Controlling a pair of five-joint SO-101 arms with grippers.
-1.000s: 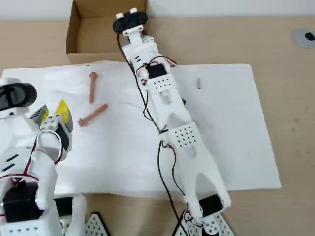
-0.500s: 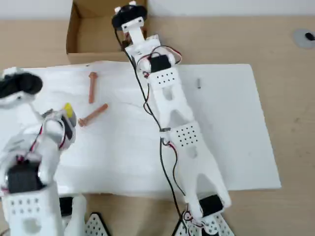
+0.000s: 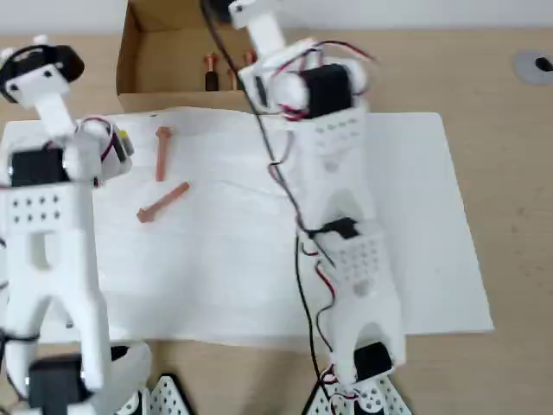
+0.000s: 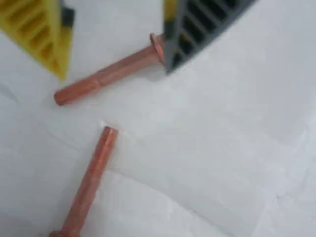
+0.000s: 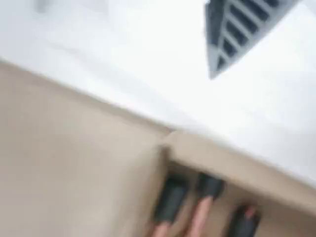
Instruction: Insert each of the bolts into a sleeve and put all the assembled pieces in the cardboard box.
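Left pincer (image 4: 114,73) wide astride one bolt (image 4: 84,82), perhaps touching its head; second bolt (image 4: 89,182) near, open sheet (image 4: 222,148) beyond

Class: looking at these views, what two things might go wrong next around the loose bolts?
1. The left gripper hangs open over one bolt, its grey finger beside the head; an off-centre close may roll it away.
2. The other bolt lies near and may get knocked.
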